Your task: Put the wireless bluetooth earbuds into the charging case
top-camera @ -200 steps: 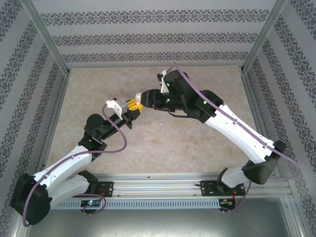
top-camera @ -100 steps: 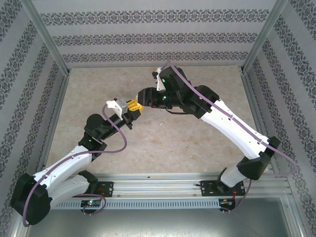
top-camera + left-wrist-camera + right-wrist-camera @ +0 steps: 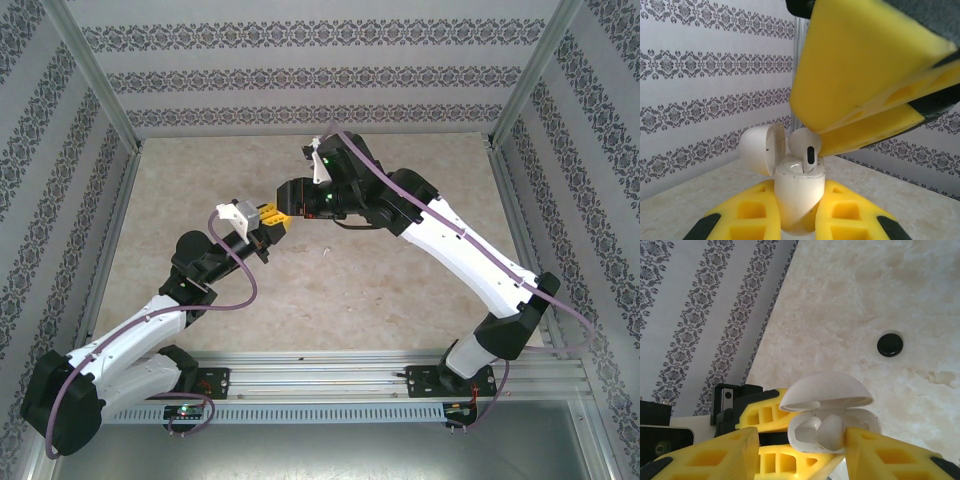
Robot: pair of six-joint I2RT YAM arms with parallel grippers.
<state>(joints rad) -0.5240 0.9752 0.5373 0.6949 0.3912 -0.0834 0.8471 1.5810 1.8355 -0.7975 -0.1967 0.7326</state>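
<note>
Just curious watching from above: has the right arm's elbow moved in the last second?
Yes. The right arm's elbow has swung left and slightly up, away from the right-hand frame post.

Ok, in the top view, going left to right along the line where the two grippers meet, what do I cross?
Left arm's white wrist camera mount → left gripper → right gripper → right arm's dark wrist with the green light → right arm's white forearm.

left claw (image 3: pixel 271 217) | touching right claw (image 3: pixel 287 197) | mid-table (image 3: pixel 200 180) | white earbud (image 3: pixel 326 252) nearby
</note>
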